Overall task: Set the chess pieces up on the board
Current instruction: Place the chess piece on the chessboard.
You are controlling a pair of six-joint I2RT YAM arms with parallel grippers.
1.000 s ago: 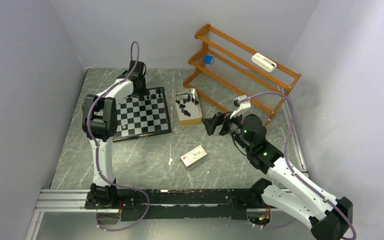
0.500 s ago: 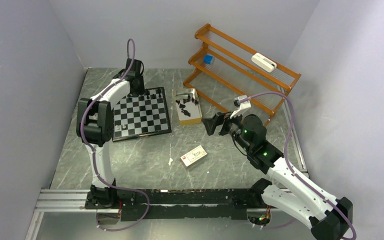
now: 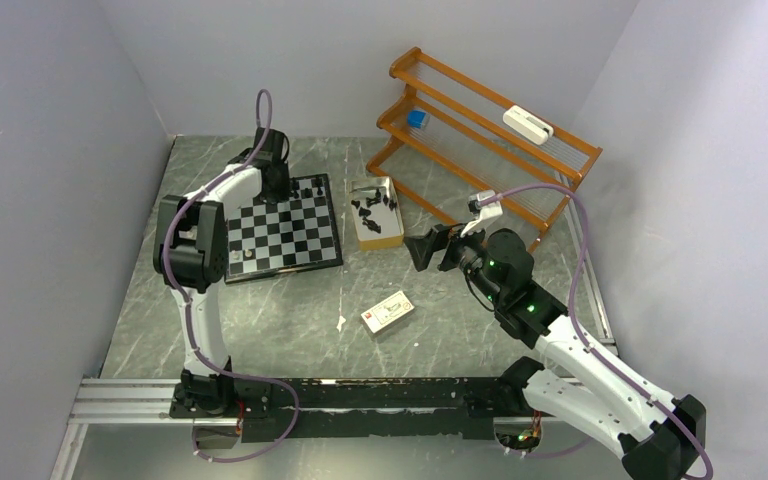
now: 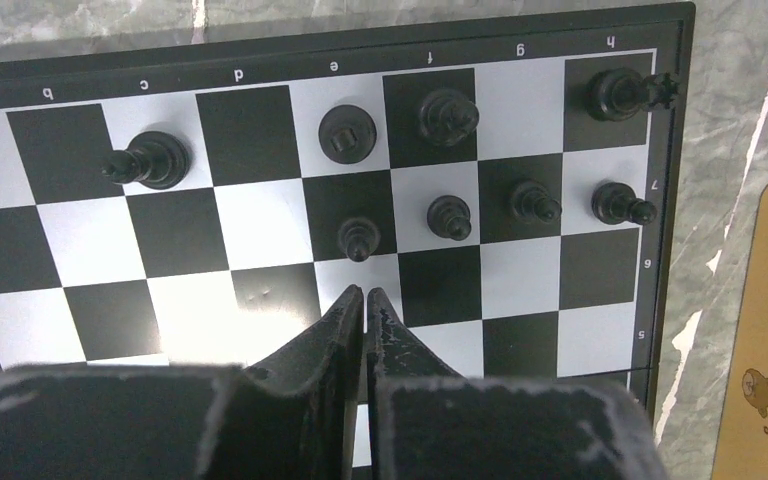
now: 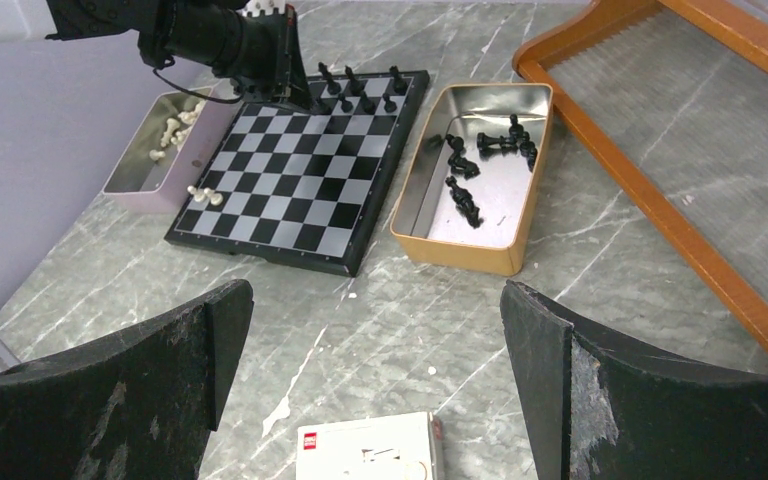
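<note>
Nearest to the arms' bases, a small card box [image 3: 387, 311] is seen lying on the desk [image 3: 260, 320]. Just beyond it the right pincer [image 5: 375, 292] is held above the desk, its jaws spread wide with nothing between them. The board [image 5: 290, 170] lies well apart from it, to the left and farther away. A golden tin [image 5: 455, 252] with loose black pieces [image 5: 465, 195] is placed just beside the board's right edge, and a pink tray [image 5: 140, 195] with pale pieces [image 5: 165, 130] is at its left edge. Two more pale ones seem to stand at the board's near left corner, though they are too small to be sure. Over the far part of the board the left pincer [image 4: 365, 297] is clenched on nothing. A black pawn [image 4: 358, 238] stands just ahead of its tips, not touched. Other black figures [image 4: 448, 115] are set on the two farthest rows. Behind everything a wooden rack [image 3: 490, 140] is found.
</note>
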